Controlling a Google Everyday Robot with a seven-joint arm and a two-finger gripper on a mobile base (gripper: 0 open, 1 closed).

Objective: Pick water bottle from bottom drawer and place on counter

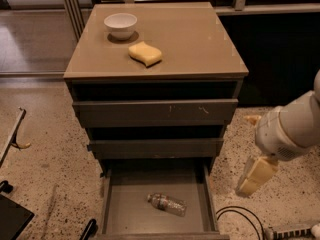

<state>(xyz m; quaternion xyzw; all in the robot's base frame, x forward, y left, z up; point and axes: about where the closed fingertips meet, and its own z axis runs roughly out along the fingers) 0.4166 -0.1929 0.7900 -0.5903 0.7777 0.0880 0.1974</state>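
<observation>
- The bottom drawer (131,215) stands pulled out far, so its grey floor is open from above; I judge this is to let the arm reach in.
- Inside it lies only the water bottle (166,204), on its side near the middle, touching no wall.
- The gripper (256,175) hangs to the right of this drawer, over the speckled floor, well apart from the bottle (wide open).
- The counter (195,39) carries a white bowl (120,25) and a yellow sponge (145,53) on its left part; the right part seems suitable for the bottle.
</observation>
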